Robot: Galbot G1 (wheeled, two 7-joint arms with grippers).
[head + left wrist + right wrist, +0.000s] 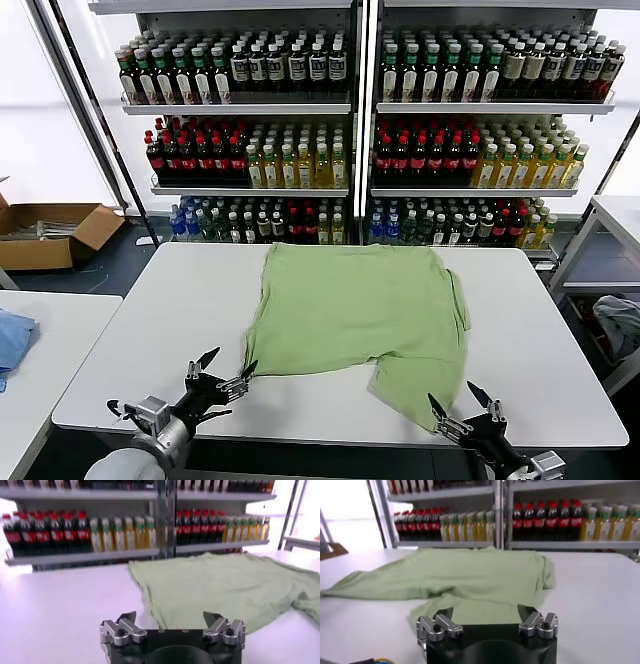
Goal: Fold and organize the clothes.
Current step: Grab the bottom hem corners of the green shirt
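Centrally, green shirt [355,310] on white table [150,340] before bottle shelves [360,110].

light green polo shirt [357,312] lies flat on white table [140,330].

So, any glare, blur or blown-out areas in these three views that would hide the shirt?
Head view: the shirt is evenly lit and sharp, with bright overexposed patches only at the far left and right. Left wrist view: the shelf bottles are soft and the left edge is washed out. Right wrist view: the shirt is clear, the background slightly soft.
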